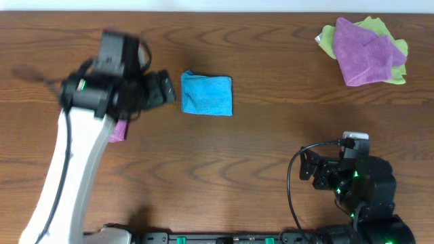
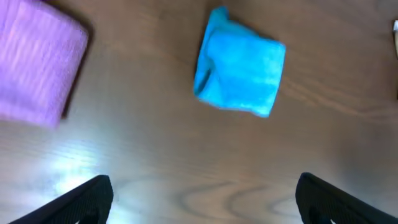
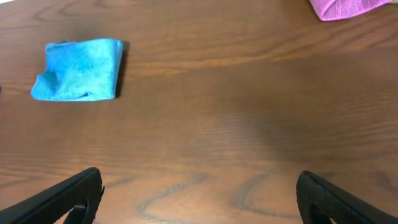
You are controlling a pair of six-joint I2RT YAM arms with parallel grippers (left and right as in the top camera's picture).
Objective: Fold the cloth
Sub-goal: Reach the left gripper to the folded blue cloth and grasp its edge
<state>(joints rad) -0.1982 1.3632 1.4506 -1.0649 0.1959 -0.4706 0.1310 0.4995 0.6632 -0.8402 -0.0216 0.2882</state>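
Observation:
The cloth (image 1: 207,94) is turquoise blue and lies folded into a small rectangle on the wooden table, left of centre. My left gripper (image 1: 167,89) hovers just left of it, open and empty. From the left wrist camera the cloth (image 2: 239,70) lies ahead of the wide-apart fingers (image 2: 93,194), and the left gripper (image 2: 202,200) has only bare wood between them. My right gripper (image 1: 308,168) hovers open near the front right, far from the cloth. In the right wrist view the cloth (image 3: 78,78) sits at the far left, and the right gripper (image 3: 199,194) holds nothing.
A folded purple cloth (image 1: 119,131) lies partly under my left arm; it is the purple cloth (image 2: 37,62) at the left wrist view's upper left. A heap of purple and lime-green cloths (image 1: 369,42) sits at the back right corner.

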